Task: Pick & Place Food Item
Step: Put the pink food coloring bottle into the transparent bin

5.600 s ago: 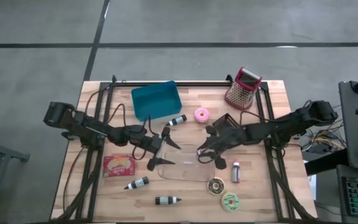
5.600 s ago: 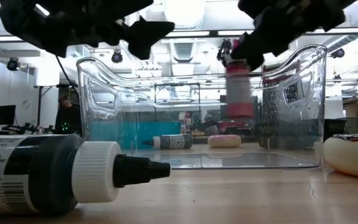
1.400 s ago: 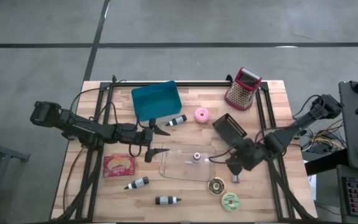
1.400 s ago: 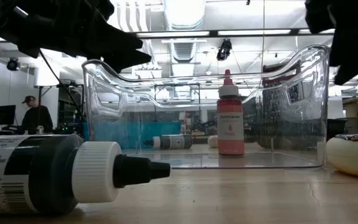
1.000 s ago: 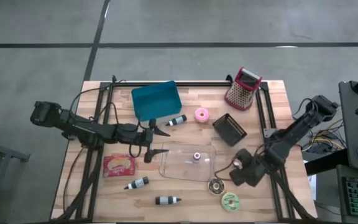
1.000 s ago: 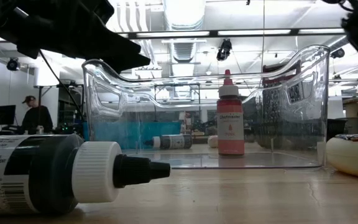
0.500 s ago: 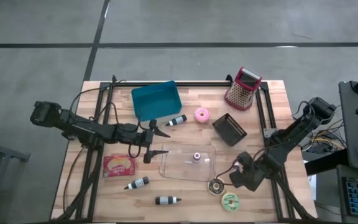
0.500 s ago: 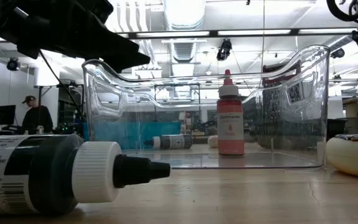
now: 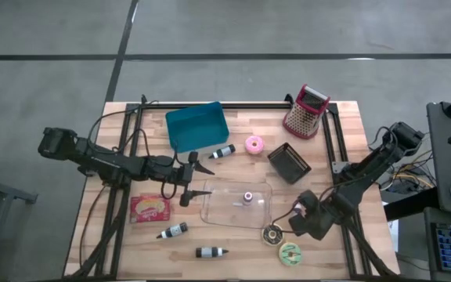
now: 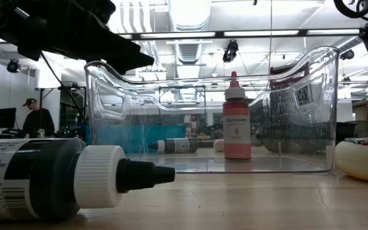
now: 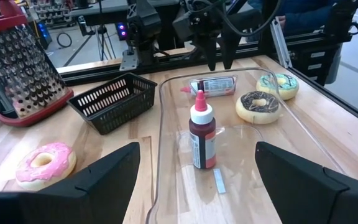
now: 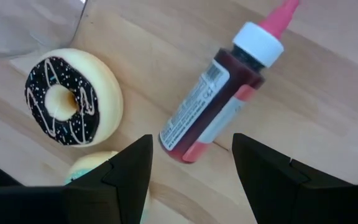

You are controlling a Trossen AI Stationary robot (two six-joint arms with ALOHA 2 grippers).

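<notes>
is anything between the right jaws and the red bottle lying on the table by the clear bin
Nothing visible. The right gripper hangs open just above the lying red bottle, bare wood around it. The chocolate donut sits off to the side, clear of the jaws.

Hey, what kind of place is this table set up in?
Probably a robotics lab or workshop, not a kitchen: the wooden table stands on a bare concrete floor, ceiling strip lights run overhead, and a person sits at a workstation behind.
</notes>
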